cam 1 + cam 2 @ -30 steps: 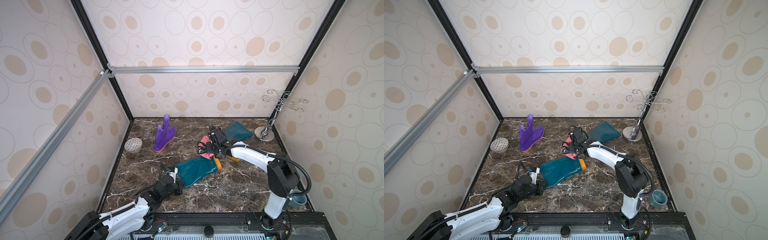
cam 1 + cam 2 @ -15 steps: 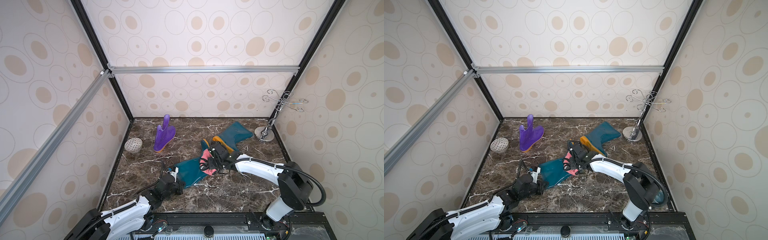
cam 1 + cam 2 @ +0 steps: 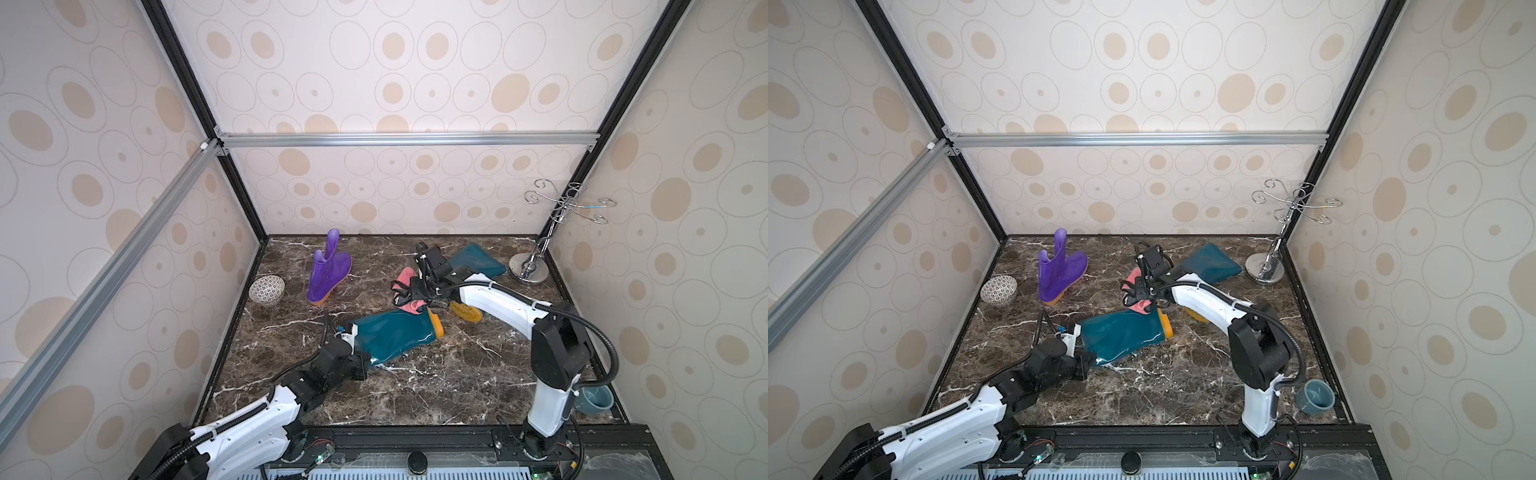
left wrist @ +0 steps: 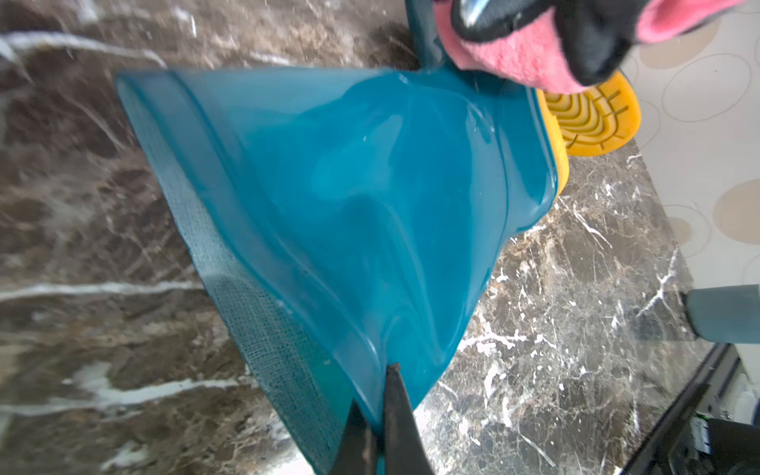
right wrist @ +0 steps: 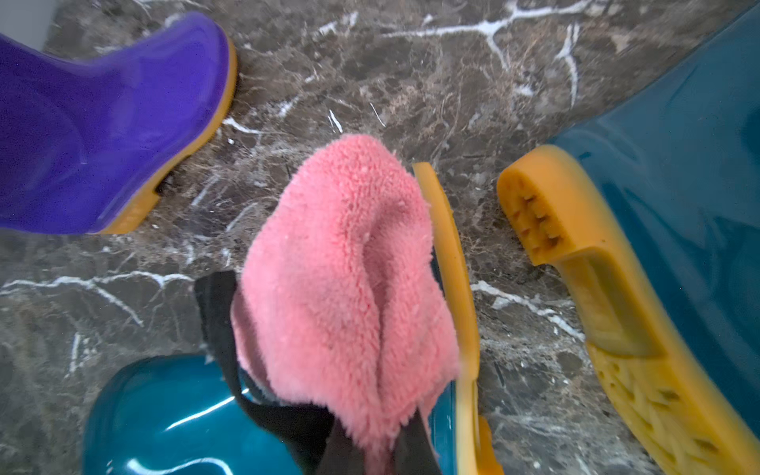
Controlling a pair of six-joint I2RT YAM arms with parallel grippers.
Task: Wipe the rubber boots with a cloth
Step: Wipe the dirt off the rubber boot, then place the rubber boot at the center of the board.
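Glossy teal boot (image 3: 395,336), orange sole, lies on its side on the table (image 3: 436,390); left fingers (image 4: 401,427) pinch its shaft rim; right fingers (image 5: 411,450) pinch fluffy black-edged pink cloth (image 5: 341,267) hanging over boot's sole end

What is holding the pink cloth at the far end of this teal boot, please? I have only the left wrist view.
Observer: The right gripper is shut on the cloth, which hangs at the sole end of the teal boot.
Operator: Thank you. Are there any boots besides the two I can see?
Observer: Yes, a purple boot stands on its sole, apart from both teal ones.
Operator: Which way does the second teal boot lie?
Observer: The second teal boot lies on its side, with its shaft pointing toward the base of a metal rack.
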